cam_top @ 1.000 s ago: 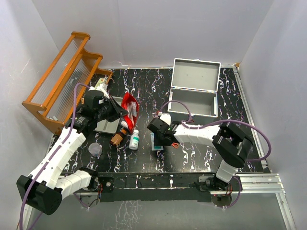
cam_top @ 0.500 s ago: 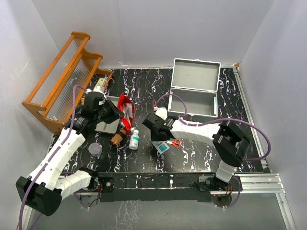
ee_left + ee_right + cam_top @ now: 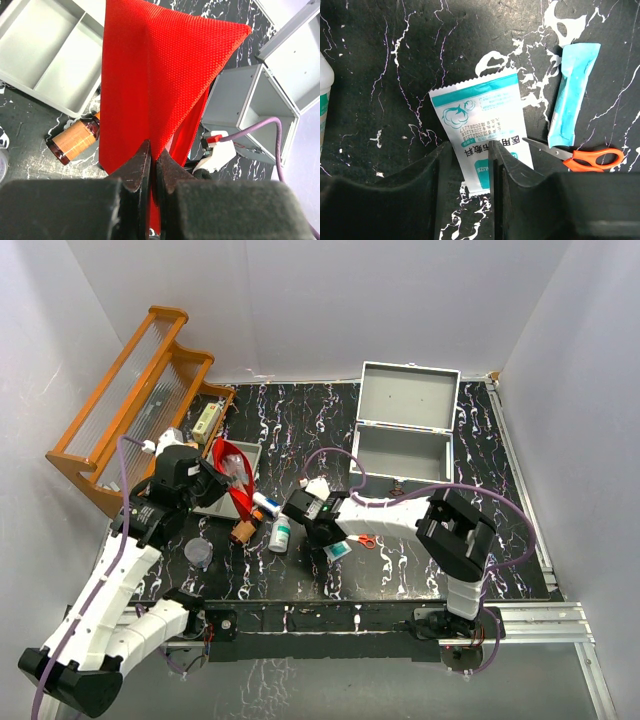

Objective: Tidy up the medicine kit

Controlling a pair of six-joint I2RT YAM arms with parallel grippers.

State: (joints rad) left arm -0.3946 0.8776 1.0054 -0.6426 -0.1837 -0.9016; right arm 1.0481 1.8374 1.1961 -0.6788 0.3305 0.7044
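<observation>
Look back right: kit (image 3: 408,397), lid standing behind base. Your back left: rack (image 3: 130,390), tray (image 3: 30,45) just before it. Pouch (image 3: 236,485) over tray's right side. Before tray: left bottle (image 3: 243,531) on side, right bottle (image 3: 280,534) just beside it; cup (image 3: 199,553) nearer you, left. Right of bottles: packet (image 3: 480,130), scissors (image 3: 587,158) just right of it, sachet (image 3: 572,90) beside scissors.

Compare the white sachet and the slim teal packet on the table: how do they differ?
The white sachet is wide, with a teal band and printed text; the slim teal packet is narrow and plain. The sachet's lower end lies under the right gripper; the packet lies clear of it, beside the orange scissors. Both lie flat on the black table.
</observation>
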